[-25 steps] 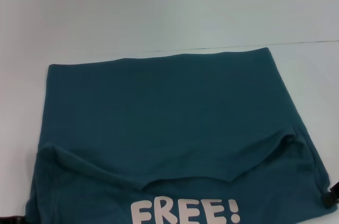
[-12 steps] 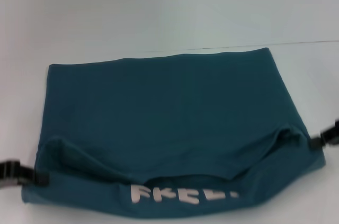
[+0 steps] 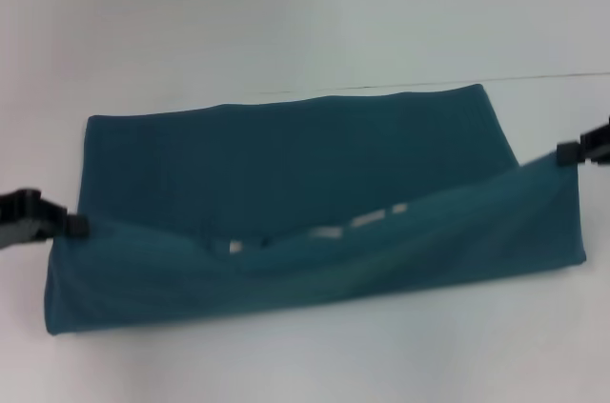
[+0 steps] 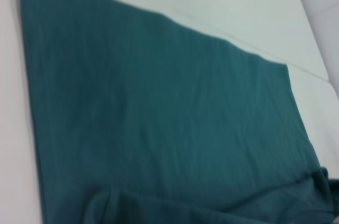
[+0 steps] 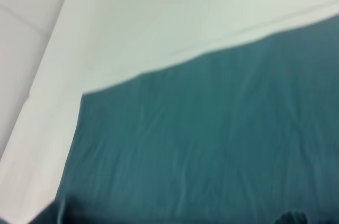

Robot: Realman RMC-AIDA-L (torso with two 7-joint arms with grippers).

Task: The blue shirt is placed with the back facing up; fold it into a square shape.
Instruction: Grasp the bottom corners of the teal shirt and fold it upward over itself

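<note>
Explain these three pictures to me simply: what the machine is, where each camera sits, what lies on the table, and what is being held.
This is a two-armed robot folding a blue shirt on a white table. One picture looks down from its head; the other two come from cameras on its wrists and show mostly cloth. In the head view, the left gripper and right gripper pinch the two ends of the near edge, lifting it over the rest. Bits of white print peek out at the fold.

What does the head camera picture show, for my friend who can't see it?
Two black robot hands, the left hand and the right hand, lift the near edge of a blue shirt and carry it over itself. The shirt lies on a white table.
</note>
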